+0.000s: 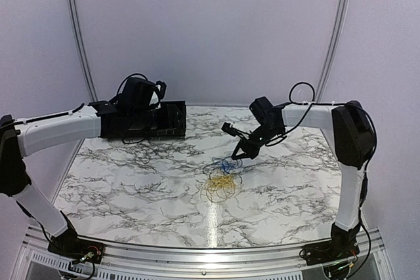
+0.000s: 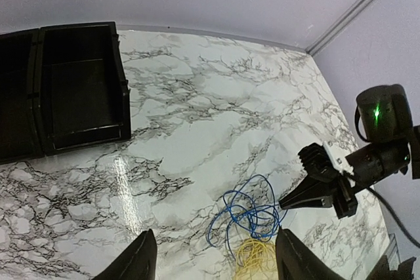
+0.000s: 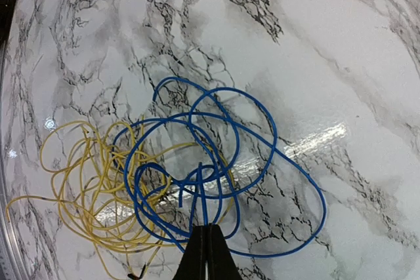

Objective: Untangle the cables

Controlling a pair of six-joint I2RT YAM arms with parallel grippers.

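Note:
A blue cable [image 3: 226, 139] lies in loose loops on the marble table, overlapping a yellow cable [image 3: 79, 188] in front of it. Both show in the top view, blue [image 1: 226, 164] above yellow [image 1: 220, 187], and in the left wrist view, blue [image 2: 249, 213] above yellow [image 2: 256, 257]. My right gripper [image 3: 209, 231] is shut on a strand of the blue cable at the tangle's edge; it also shows in the top view [image 1: 237, 155] and the left wrist view [image 2: 285, 202]. My left gripper [image 2: 216, 240] is open and empty, high above the table, left of the tangle. I cannot make out any black or pale cables.
A black two-compartment bin [image 2: 79, 96] stands at the table's back left, seen under the left arm in the top view [image 1: 172, 117]. A metal rail [image 1: 197, 250] runs along the near edge. White walls close in the back and sides.

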